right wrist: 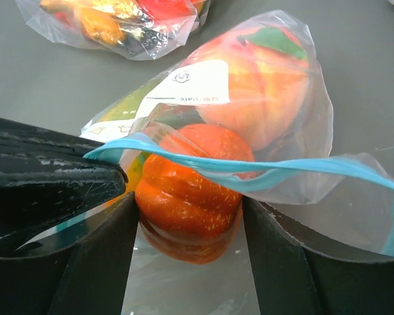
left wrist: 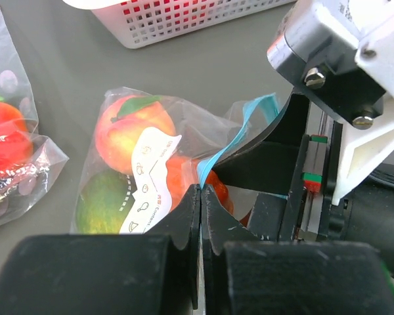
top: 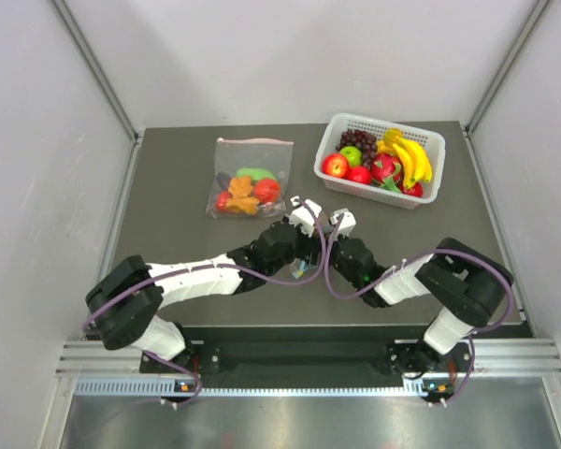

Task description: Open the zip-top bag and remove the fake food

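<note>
From above the zip-top bag (left wrist: 148, 154) barely shows under the arms — basket (left wrist: 184, 20) in full view at upper right

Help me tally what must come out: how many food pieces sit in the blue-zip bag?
3 visible: a peach farthest from the blue zip strip, a green piece beside it, an orange ribbed piece just inside the strip. The white print may hide more.

The white print (left wrist: 148, 187) on the zip-top bag (left wrist: 118, 118), just beside the left end effector (left wrist: 201, 197), carries tiny icons and lettering too blurred to read.
</note>
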You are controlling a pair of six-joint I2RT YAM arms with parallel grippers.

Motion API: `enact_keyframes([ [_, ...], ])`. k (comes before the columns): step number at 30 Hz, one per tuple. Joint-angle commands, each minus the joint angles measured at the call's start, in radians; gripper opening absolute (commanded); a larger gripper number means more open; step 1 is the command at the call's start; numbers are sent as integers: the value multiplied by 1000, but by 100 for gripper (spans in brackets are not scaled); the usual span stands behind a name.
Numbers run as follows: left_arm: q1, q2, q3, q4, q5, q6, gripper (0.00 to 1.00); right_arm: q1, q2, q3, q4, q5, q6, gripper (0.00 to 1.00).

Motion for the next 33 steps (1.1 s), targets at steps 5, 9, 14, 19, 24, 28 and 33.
enact_keyframes([
  [5,-18,-24,-11,62,42,11,0,21,36,39,22,54,-10,22],
  [9,-16,2,2,61,10,17,0,21,3,13,39,54,-16,9],
  [14,-5,40,28,61,-4,23,0,20,-89,-53,41,96,-35,5],
  [19,18,89,80,49,11,30,0,21,-180,-108,33,120,-48,3],
  [24,45,140,117,59,37,23,0,20,-244,-154,33,84,-59,2],
  [28,64,157,141,56,53,23,0,20,-261,-186,74,75,-71,1],
  [33,91,178,158,53,73,19,0,20,-326,-232,84,77,-79,1],
])
